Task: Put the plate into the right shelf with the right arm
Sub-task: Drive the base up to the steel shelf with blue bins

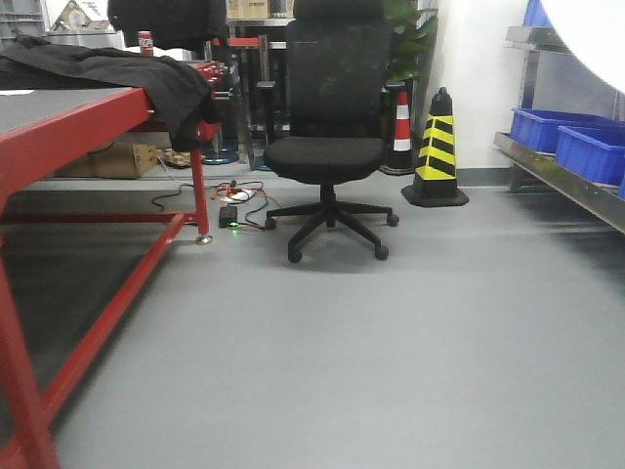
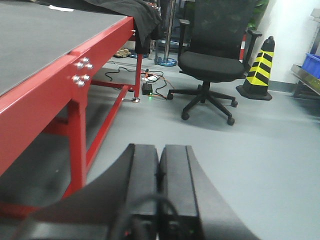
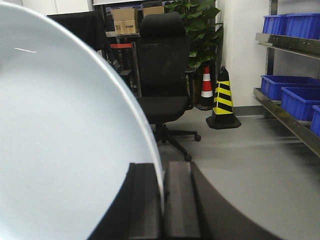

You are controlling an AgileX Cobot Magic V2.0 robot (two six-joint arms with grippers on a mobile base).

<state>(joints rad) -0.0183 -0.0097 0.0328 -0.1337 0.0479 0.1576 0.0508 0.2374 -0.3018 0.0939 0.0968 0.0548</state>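
Left of the shelf (image 3: 287,42), plate (image 3: 60,140) held on edge
Pale white rim pinched tight by the right gripper (image 3: 162,200); open floor (image 3: 240,150) reaches the shelf.

Red-framed table (image 1: 68,109), gray top, on the left. Black cloth (image 1: 127,68) draped over its far corner, red can (image 1: 145,42) standing behind it. Cardboard box (image 1: 117,159) under the table. Black office chair (image 1: 327,147) mid-floor, facing the camera. Small black box with a green light (image 1: 229,216) and loose cables beside the table leg. Black-yellow cone (image 1: 437,151) right of the chair, red-white cone (image 1: 401,122) just behind it. Potted plant (image 3: 197,20) and more cardboard boxes (image 3: 125,20) at the back. Gray floor (image 1: 391,352).
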